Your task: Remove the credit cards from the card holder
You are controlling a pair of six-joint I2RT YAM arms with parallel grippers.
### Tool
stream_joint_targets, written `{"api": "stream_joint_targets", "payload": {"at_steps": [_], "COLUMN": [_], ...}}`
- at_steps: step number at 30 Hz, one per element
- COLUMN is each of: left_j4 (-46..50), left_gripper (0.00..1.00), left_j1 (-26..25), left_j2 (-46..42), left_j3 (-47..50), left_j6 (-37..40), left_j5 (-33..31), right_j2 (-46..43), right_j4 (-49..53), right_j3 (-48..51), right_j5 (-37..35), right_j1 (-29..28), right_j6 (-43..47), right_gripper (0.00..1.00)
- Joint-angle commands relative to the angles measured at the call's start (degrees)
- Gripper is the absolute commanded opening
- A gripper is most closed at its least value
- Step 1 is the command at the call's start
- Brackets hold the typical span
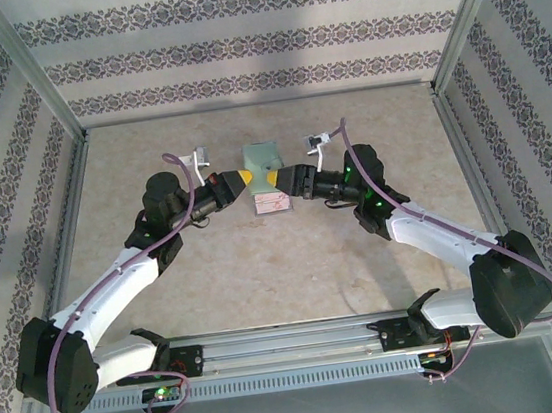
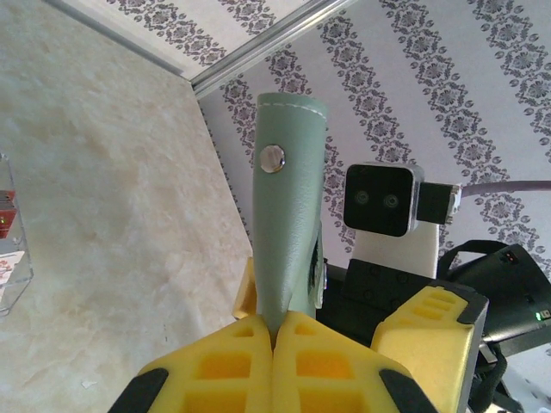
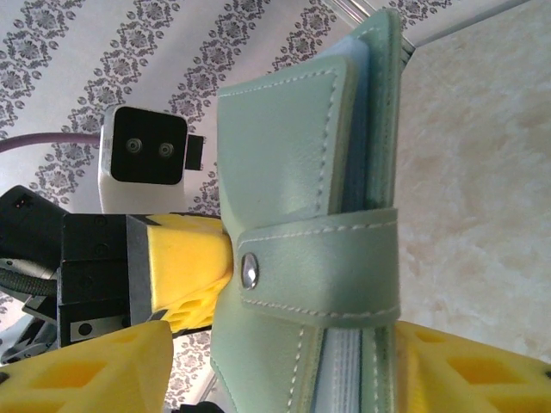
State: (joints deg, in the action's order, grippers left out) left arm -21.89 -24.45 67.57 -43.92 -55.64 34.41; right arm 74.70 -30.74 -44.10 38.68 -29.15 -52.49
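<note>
Left gripper (image 2: 274,340) clamps the wallet (image 2: 288,215), which stands out from its fingertips, likely to steady it; right gripper (image 3: 284,374) straddles it, jaws apart, probably to undo the strap (image 3: 318,262).

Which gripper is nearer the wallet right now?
Left. The left gripper is shut on the wallet at one edge; the right gripper straddles it with jaws open, a gap showing.

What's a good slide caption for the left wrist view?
Left gripper clamps the grey-green card holder edge-on, snap stud showing, the right wrist's camera close behind.
</note>
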Motion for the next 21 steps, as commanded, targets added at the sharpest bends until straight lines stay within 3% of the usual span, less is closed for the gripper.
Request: {"api": "stream_joint_targets", "payload": {"at_steps": [1, 6, 13, 15, 21], "left_j4": [-3.59, -2.2, -0.23, 1.21, 9.16], "left_gripper": [0.0, 0.0, 0.14, 0.22, 0.56], "left_j1": [-0.9, -1.11, -1.43, -1.42, -0.11], "left_j2": [0.18, 0.5, 0.55, 0.11, -4.03], "left_j3": [-1.01, -1.06, -1.51, -1.75, -3.89], "left_j6": [-0.62, -0.11, 1.59, 2.71, 8.31], "left_j5": [-1.0, -1.76, -2.06, -2.4, -4.96], "right_j2": [0.03, -0.08, -0.44, -0.84, -4.28], "right_j4": [-2.13, -1.48, -0.18, -0.2, -0.28], "right_j3": [-0.2, -0.11, -0.03, 0.06, 1.16], "right_j5": [-0.25, -0.95, -1.67, -1.12, 1.95], "right_j1": [-0.74, -0.74, -0.48, -0.04, 3.54], "right_j6": [0.69, 0.77, 0.77, 0.55, 0.45], "right_gripper": [0.59, 0.45, 0.13, 0.03, 0.0]}}
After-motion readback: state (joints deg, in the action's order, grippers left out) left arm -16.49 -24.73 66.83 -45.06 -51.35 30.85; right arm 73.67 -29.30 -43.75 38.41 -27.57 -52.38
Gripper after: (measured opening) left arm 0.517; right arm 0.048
